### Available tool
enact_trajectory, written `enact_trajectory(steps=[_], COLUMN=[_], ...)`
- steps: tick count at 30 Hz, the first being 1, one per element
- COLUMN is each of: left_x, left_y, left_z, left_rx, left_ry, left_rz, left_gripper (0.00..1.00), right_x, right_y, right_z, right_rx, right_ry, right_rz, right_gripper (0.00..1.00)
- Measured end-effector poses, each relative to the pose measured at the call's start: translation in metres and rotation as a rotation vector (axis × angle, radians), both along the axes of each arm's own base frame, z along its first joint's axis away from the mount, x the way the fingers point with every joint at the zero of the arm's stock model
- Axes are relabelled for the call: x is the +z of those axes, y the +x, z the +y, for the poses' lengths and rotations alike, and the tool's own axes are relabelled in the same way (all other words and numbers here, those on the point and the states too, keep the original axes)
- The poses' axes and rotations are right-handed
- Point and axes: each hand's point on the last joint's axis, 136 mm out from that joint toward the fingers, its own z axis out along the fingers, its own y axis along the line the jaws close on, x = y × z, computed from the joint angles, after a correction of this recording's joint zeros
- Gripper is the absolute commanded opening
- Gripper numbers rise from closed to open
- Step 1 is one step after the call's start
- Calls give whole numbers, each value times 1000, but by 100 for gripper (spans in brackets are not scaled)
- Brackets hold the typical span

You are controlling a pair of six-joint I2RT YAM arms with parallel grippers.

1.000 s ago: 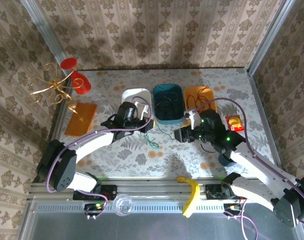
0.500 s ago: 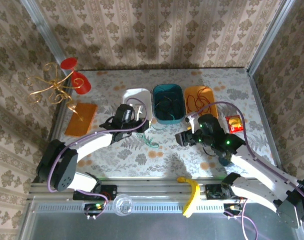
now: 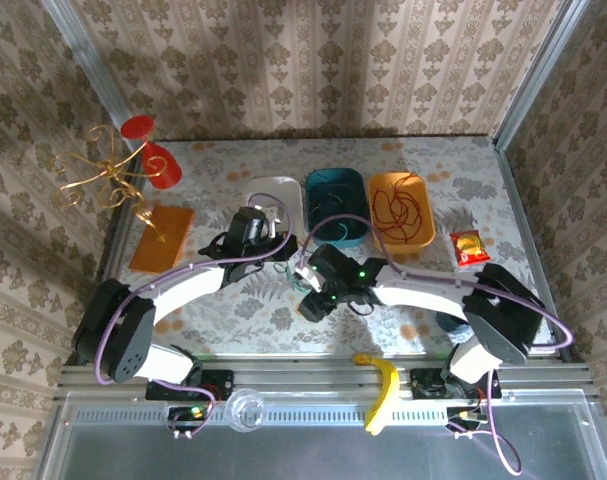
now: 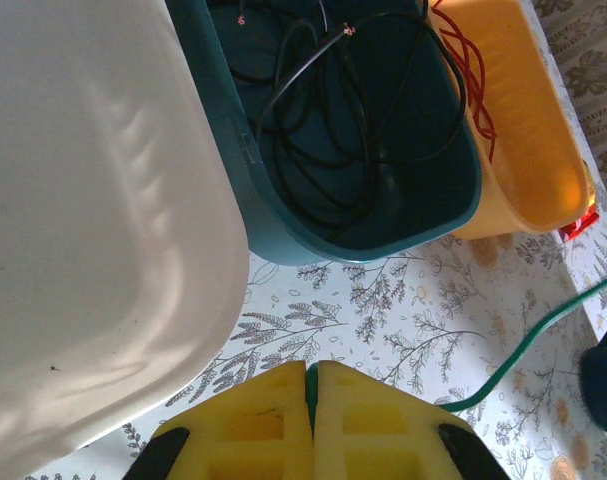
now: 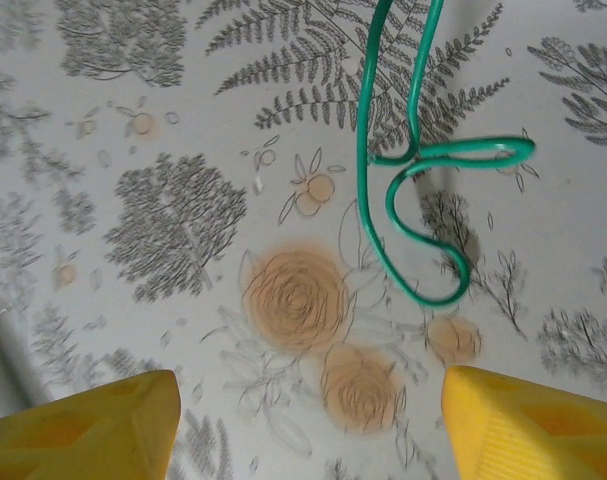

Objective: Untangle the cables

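Right wrist: looped green cable (image 5: 453, 149)

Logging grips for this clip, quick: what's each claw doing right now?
Left claw: closed, pinching the green cable.
Right claw: open, holding nothing, above a loop of that cable on the table.
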Motion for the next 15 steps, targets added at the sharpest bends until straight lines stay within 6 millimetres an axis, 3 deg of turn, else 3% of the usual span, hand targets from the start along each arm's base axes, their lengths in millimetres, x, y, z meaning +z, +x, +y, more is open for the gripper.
enact_trajectory(steps=[10,12,15], left_x=[0,-1,-2], left_y=[0,0,1], left_z=[0,1,3], left_rx=[0,1,7], left_ry=[1,4,5], left_rz=[0,3,7], left_gripper=[0,0,0], right_x=[-36,-43,-43], right_y=[27,31,38], right_z=[11,13,13], right_rx=[14,18,4], right_ry=[-69,-85,-90], right_rz=[-40,-45,-56], right_gripper=[66,55,26])
